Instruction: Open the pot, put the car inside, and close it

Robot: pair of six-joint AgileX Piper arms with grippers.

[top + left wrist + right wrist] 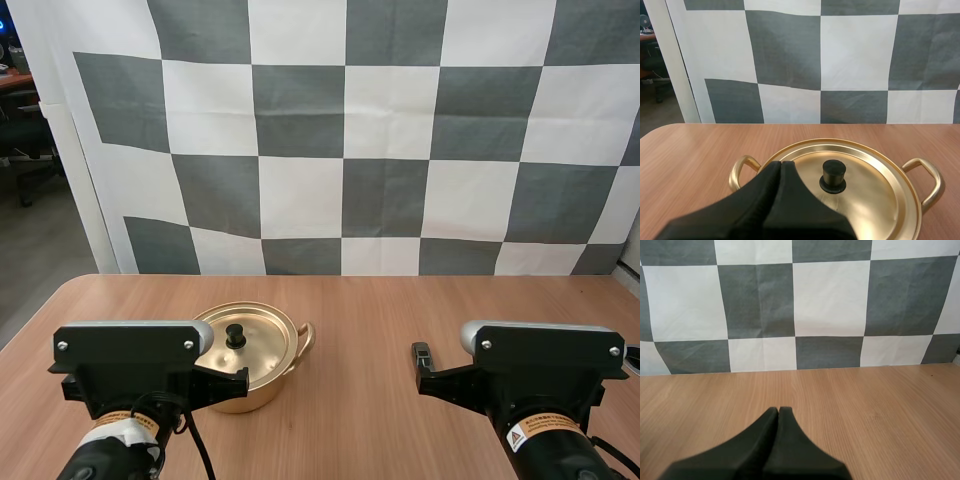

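Pot [262, 352], lid [870, 182] on, just before left gripper [780, 167] — right gripper [778, 411] level over table [875, 400] — both clenched, empty

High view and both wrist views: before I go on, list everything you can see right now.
pot: one, gold, two loop handles, on the table in front of the left arm.
lid: one, gold, seated on the pot.
knob: one, black, at the lid's middle.
table: one, light brown wood, under everything.
left hand: one, black, shut on nothing, at the pot's near side, pointing towards the knob.
right hand: one, black, shut on nothing, over the table to the pot's right, near the small toy car.
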